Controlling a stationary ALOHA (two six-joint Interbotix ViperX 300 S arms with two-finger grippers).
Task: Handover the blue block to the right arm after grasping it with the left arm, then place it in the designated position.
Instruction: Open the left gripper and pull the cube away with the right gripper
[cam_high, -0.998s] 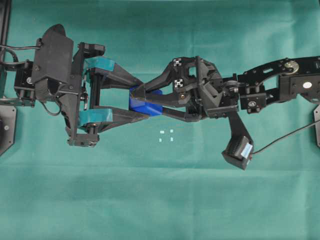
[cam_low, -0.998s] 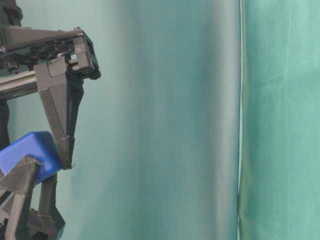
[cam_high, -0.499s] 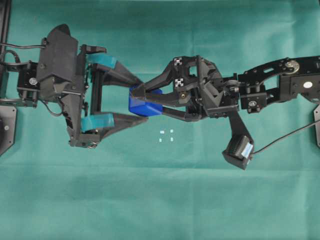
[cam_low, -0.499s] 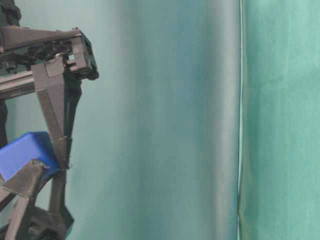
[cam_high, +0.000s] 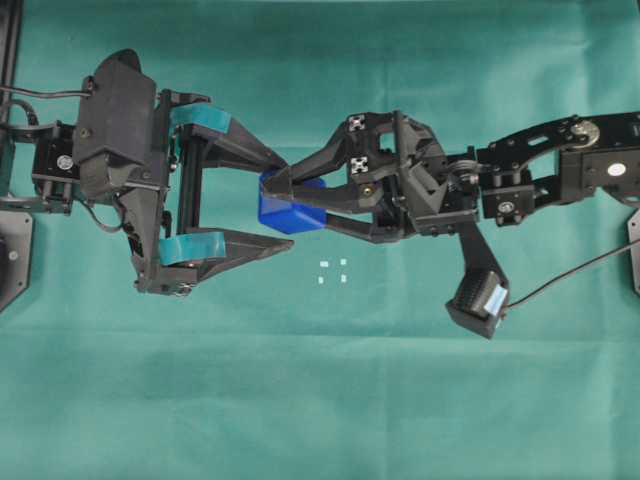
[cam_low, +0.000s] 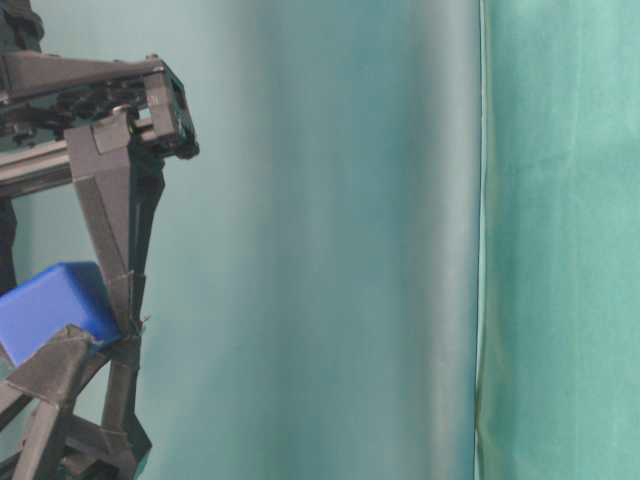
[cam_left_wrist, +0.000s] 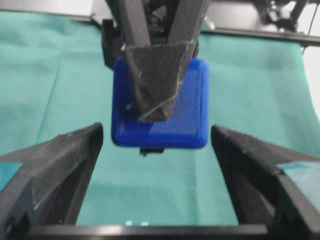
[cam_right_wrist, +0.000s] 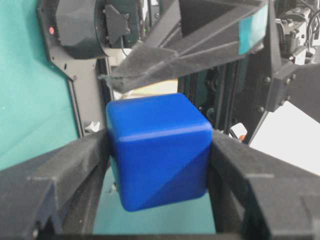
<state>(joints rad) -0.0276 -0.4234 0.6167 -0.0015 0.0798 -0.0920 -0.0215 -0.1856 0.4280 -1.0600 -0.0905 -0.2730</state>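
The blue block (cam_high: 285, 211) hangs above the green cloth, pinched between the plain black fingers of my right gripper (cam_right_wrist: 157, 146). Both of its pads press the cube's sides. The right arm (cam_high: 520, 180) reaches in from the right. My left gripper (cam_left_wrist: 156, 134) stands open, its teal-taped fingers (cam_high: 195, 247) spread wide on either side of the block (cam_left_wrist: 160, 107) with clear gaps. The left arm (cam_high: 110, 130) comes in from the left. The designated position (cam_high: 332, 272), four tiny white marks, lies on the cloth just below and right of the block.
The right wrist camera (cam_high: 478, 300) with its cable hangs below the right arm. A black frame (cam_high: 10, 60) runs along the left edge. In the table-level view the block (cam_low: 55, 305) shows at the far left between black fingers.
The left gripper's jaws have spread apart and let go of the blue block. The right gripper and the block have stayed where they were.
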